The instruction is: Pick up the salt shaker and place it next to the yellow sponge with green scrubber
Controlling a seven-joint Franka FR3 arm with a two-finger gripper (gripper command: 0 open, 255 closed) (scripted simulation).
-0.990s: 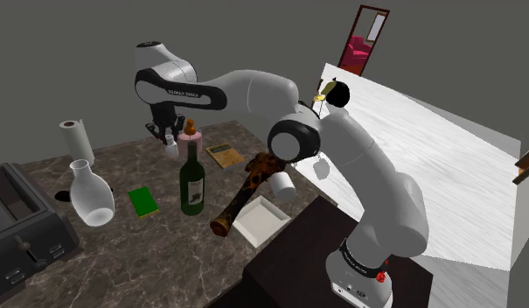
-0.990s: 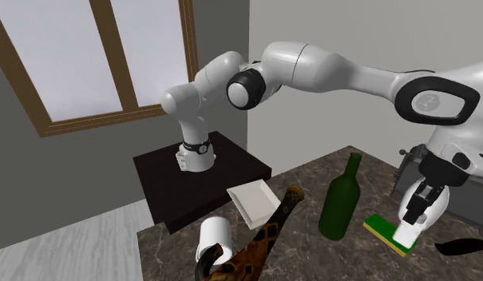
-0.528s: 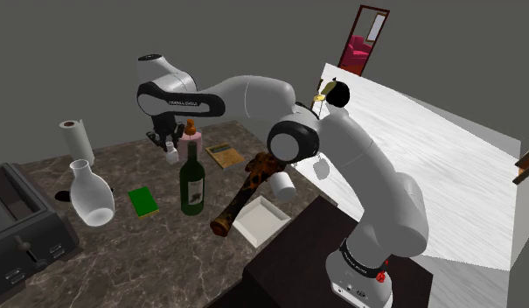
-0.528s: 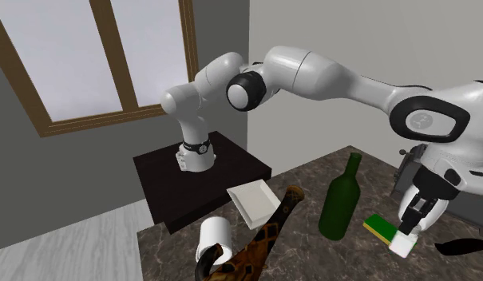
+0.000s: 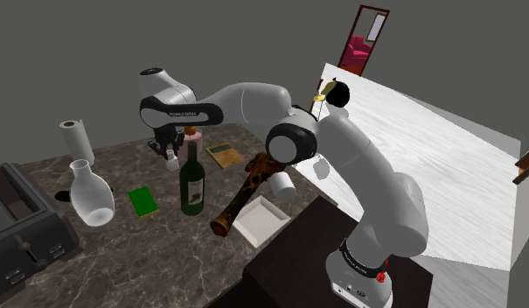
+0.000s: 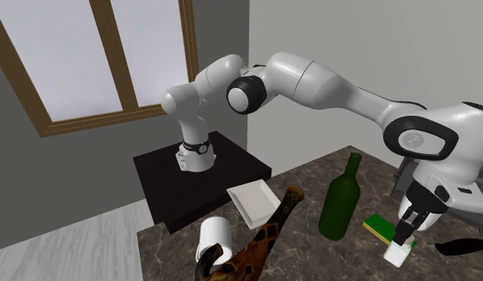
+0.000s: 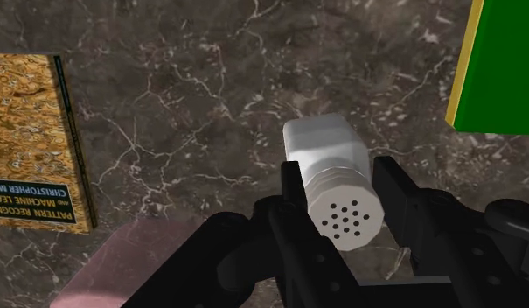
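A white salt shaker (image 7: 329, 179) with a perforated cap sits clasped between my black fingers; my gripper (image 7: 337, 199) is shut on it. In the second exterior view the salt shaker (image 6: 397, 252) hangs low over the dark marble counter (image 6: 311, 255), just beside the sponge (image 6: 382, 227), with the gripper (image 6: 407, 231) above it. The sponge (image 5: 142, 201) is green on top with a yellow edge (image 7: 461, 74). In the shoulder view the gripper (image 5: 170, 156) holds the shaker (image 5: 172, 163) behind a green wine bottle (image 5: 192, 179).
A patterned book (image 7: 31, 144) lies on the counter near the shaker. A white vase (image 5: 89, 197), a toaster (image 5: 22, 229), a paper roll (image 5: 77, 140), a pink bottle (image 5: 193, 136), a brown patterned vase (image 5: 245, 192), a mug (image 5: 281, 185) and a white tray (image 5: 261, 217) crowd the counter.
The gripper has come down with the salt shaker to a spot low beside the sponge. The arm's elbow has dropped a little.
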